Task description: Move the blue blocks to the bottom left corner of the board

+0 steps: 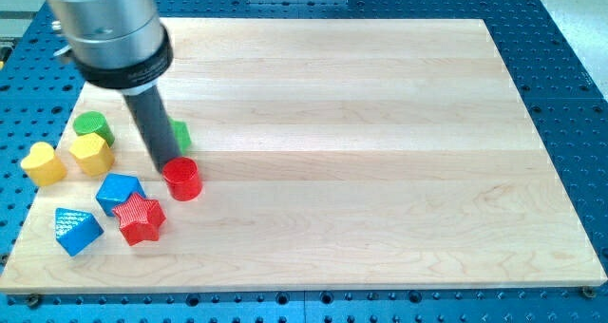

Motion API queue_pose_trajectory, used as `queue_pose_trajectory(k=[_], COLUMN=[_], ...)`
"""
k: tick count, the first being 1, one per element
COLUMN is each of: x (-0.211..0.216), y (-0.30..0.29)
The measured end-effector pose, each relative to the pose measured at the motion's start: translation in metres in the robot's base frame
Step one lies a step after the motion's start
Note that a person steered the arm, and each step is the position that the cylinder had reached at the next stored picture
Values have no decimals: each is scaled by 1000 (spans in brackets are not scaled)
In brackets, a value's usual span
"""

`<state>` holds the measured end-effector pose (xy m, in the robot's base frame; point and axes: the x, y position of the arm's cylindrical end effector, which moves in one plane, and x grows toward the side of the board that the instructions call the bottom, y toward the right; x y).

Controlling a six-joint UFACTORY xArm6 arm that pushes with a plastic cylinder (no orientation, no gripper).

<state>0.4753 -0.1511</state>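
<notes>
Our end effector, a bare rod gripping nothing, has my tip (172, 161) touching the red cylinder (182, 179); we should skirt it, then nudge the blue cube (118, 191) toward the blue wedge (75, 230).

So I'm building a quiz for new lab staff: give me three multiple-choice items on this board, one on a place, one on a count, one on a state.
1. Where do the blocks sit? A the view's left B the view's right C top centre
2. How many blue blocks? A one B two C four
3. My tip is: A far from any block B right beside the red cylinder C out of view

A: all cluster at the left.
B: blue block and blue triangular block.
B: my tip meets the red cylinder, with a green block behind the rod.
</notes>
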Motion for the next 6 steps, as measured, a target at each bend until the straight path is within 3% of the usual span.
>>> queue_pose_trajectory(k=[1,4,6], x=[49,49,59], y=[-26,-129,-153])
